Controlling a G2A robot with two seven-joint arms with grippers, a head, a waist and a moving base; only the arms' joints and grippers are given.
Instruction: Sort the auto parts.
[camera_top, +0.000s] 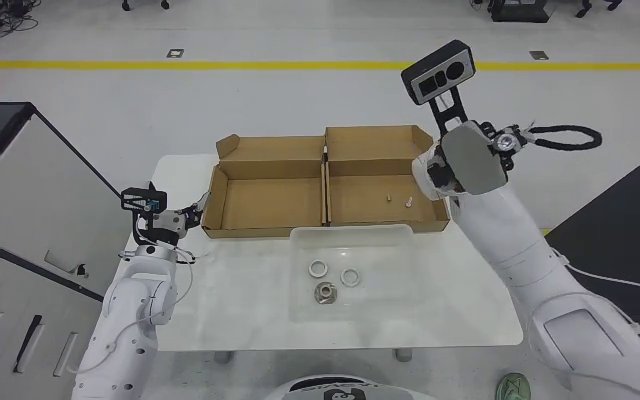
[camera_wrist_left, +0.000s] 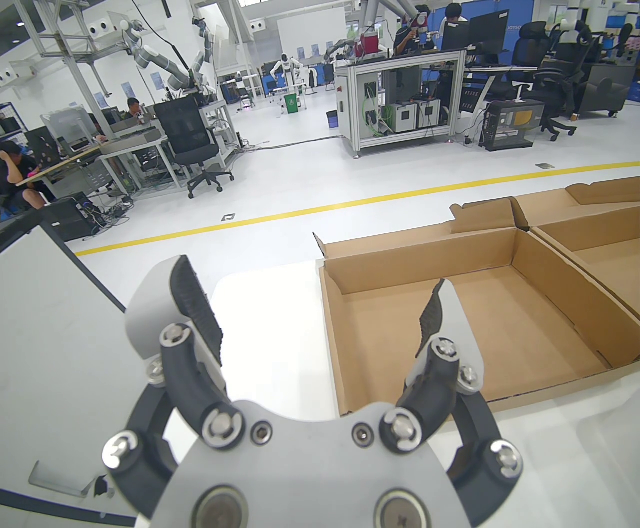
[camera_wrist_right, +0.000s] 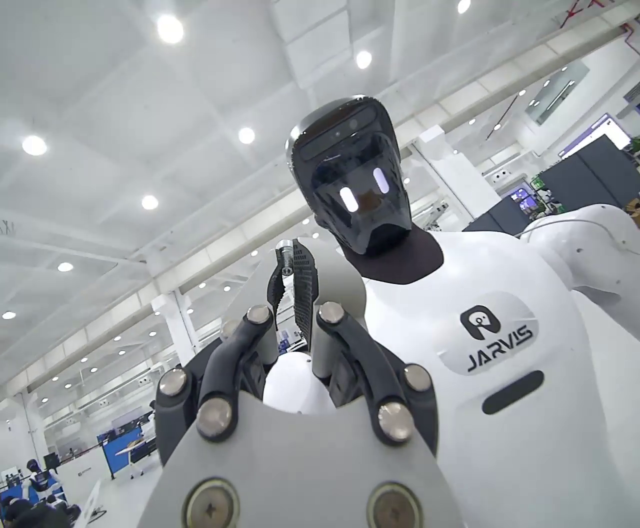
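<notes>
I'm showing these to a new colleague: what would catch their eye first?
The right gripper, raised above the table, pinches a small metal part. Two open cardboard boxes sit side by side on the table, with a clear tray holding three rings in front of them.

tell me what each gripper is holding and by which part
The right gripper pinches a small silver bolt-like part by its shaft, one end poking out. The left gripper is open and empty.

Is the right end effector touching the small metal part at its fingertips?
Touching. In the right wrist view the right end effector pinches the small metal part at its tip.
</notes>
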